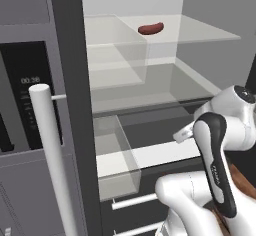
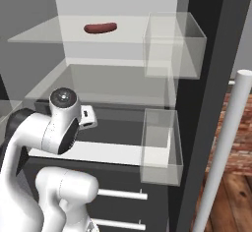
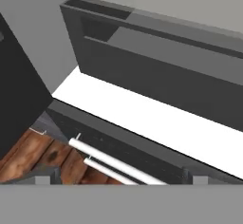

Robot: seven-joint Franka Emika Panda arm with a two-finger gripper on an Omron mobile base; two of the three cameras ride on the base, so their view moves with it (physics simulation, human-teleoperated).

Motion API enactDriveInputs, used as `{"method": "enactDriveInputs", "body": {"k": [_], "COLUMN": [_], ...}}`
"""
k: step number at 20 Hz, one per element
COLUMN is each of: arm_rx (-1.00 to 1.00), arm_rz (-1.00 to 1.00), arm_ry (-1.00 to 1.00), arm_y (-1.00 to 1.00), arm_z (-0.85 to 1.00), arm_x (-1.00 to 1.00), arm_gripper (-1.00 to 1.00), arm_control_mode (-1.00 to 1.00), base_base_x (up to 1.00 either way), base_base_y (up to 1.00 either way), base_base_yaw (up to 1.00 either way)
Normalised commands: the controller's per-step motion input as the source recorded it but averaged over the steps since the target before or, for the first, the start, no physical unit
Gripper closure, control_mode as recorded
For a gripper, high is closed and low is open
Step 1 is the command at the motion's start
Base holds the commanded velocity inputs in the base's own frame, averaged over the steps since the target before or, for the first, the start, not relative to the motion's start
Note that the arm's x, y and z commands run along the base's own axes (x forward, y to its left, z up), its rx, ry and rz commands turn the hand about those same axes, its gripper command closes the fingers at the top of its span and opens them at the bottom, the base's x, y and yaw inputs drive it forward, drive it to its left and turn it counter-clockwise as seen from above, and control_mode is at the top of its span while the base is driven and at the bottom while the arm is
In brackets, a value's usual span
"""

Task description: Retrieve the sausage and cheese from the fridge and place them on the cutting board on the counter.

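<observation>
The fridge (image 1: 70, 80) is dark grey and its doors stand open. Inside it are clear glass shelves (image 2: 59, 35) and a white back wall. The sausage (image 1: 150, 28) lies alone on the top shelf, near the back of the fridge. Clear bins (image 2: 173, 44) hang on the door beside the shelves. A long silver handle (image 1: 50, 155) runs down the fridge door, next to a black panel (image 1: 30, 95) with small faint signs that are too blurry to read. Below the shelves sit two dark drawers with thin silver bars (image 3: 114, 163). Under the fridge is a brown wood floor (image 3: 33, 154), and a red brick wall (image 2: 236, 137) shows past the door.

The white arm (image 1: 220, 145) bends low in front of the fridge, well under the sausage. The claw (image 3: 118, 180) is cut off at the bottom edge; its two tips stand wide apart and hold nothing.
</observation>
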Motion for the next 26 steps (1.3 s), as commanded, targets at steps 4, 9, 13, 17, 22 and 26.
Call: {"method": "enactDriveInputs", "body": {"k": [4,9,13,17,22,26], "arm_rx": [0.06,0.05,0.07,0.06,0.14,0.12], "arm_rz": [-0.01,-0.15,-0.19,-0.2,-0.11,-0.13], "arm_ry": [-0.12,-0.03,0.0,0.0,-0.17,-0.17], "arm_y": [-0.02,0.0,0.0,-0.03,-0.01,0.0], "arm_z": [0.68,0.66,0.65,0.57,0.47,0.51], "arm_x": [0.0,0.05,0.09,0.02,0.03,0.01], "arm_gripper": [-1.0,-1.0,-1.0,-1.0,-1.0,-1.0], "arm_control_mode": [-1.0,-1.0,-1.0,-1.0,-1.0,-1.0], "base_base_x": [0.0,0.0,0.0,0.0,0.0,0.0], "base_base_y": [0.0,0.0,0.0,0.0,0.0,0.0], "base_base_yaw": [0.0,0.0,0.0,0.0,0.0,0.0]}}
